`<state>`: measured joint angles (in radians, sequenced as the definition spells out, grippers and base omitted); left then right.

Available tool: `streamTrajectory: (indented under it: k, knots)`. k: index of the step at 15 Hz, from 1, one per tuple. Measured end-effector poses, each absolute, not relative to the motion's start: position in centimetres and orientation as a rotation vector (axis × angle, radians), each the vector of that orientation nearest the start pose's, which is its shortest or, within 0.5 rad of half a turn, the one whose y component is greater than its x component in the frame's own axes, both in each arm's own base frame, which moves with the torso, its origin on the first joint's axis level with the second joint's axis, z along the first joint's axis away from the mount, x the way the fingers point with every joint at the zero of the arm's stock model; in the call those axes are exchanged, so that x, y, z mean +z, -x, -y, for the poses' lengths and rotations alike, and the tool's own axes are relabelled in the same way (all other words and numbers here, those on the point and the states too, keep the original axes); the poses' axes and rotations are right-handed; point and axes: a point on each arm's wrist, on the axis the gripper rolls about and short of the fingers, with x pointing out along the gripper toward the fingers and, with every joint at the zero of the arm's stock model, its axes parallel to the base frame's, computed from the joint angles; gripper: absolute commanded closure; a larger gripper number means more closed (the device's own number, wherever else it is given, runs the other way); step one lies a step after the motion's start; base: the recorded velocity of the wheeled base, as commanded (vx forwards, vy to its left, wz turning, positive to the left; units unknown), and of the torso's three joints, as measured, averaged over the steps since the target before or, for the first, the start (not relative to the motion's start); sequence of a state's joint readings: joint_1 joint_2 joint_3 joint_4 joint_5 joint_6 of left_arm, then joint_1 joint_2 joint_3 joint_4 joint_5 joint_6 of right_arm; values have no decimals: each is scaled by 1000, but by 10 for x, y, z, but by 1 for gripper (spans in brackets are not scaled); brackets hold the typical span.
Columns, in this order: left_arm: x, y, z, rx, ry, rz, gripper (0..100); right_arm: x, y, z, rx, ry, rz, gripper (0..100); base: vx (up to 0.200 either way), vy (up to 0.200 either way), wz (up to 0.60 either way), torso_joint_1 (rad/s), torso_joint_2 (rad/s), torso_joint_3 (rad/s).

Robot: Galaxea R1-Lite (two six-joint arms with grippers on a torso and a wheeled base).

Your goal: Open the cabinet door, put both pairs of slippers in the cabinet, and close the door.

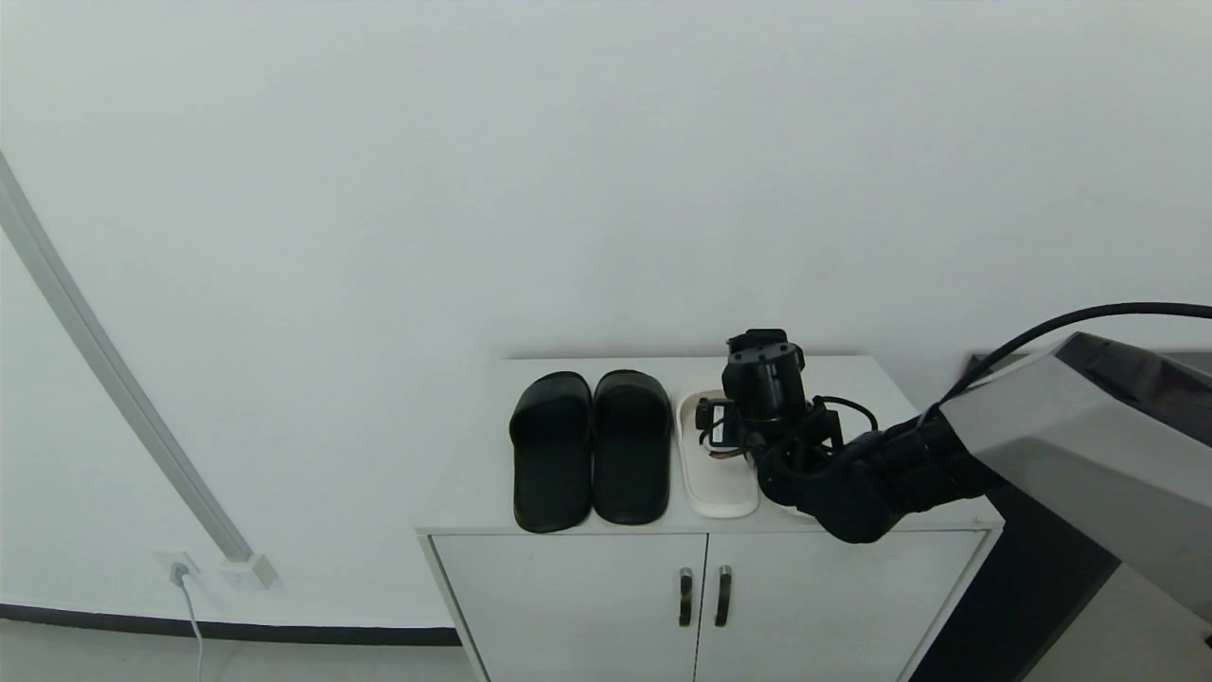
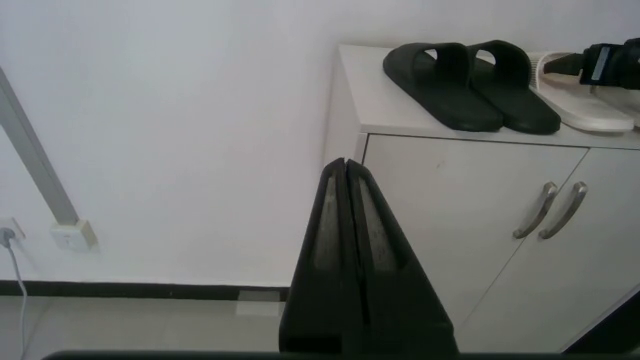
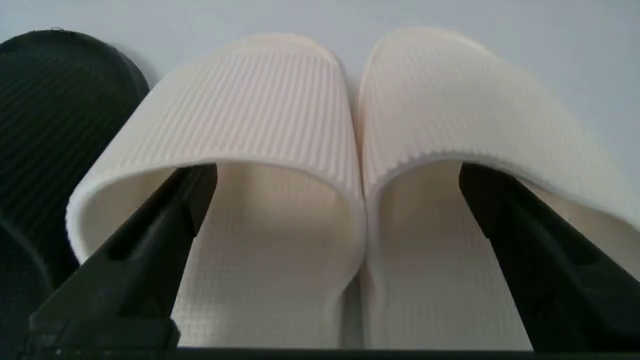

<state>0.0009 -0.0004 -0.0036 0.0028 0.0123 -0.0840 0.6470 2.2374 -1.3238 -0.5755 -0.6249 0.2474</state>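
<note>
1. Nearest the lens, the right gripper (image 3: 335,178) is seen released. Its black fingers (image 3: 130,270) are spread and slid under the straps of the pair of cream ribbed foam slippers (image 3: 270,110), one finger inside each shoe, and nothing is pinched yet.
2. That cream pair is set on top of the white two-door cabinet (image 1: 568,606), with the pair of black rubber slide slippers (image 1: 587,445) just beside it at 9 o'clock.
3. Both doors are found shut, and their vertical bar handles (image 1: 685,597), at 6 o'clock from the slippers, are untouched.
4. The left gripper (image 2: 345,250) is held clenched on nothing, apart from the cabinet.
5. The step in hand is judged to be the grasp of the cream pair, though the door-opening is not yet done.
6. Next, the fingers should be closed so that the two inner strap walls are pinched together and the pair can be lifted. A door must be pulled open before anything is put inside.
</note>
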Motion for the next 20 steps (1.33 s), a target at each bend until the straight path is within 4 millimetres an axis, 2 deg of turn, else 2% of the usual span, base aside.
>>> streamTrajectory:
  k: [1,2,9,13,16,20]
  knots:
    - [76,23,0,14,84,2,100,111,-367,-258,-9,-46,-270,0,0,0,0,0,0,0]
    - [76,23,0,14,84,2,100,110,-369,-257,-9,-44,-268,100,0,0,0,0,0,0]
    - [76,23,0,14,84,2,100,105,-373,-256,-15,-13,-271,100,0,0,0,0,0,0]
    - [76,23,0,14,84,4,100,123,-365,-251,-9,-12,-247,100,0,0,0,0,0,0]
    - [76,23,0,15,84,4,100,144,-341,-242,54,2,-244,100,0,0,0,0,0,0]
    - [76,23,0,14,83,4,100,161,-282,-223,326,37,-290,100,0,0,0,0,0,0]
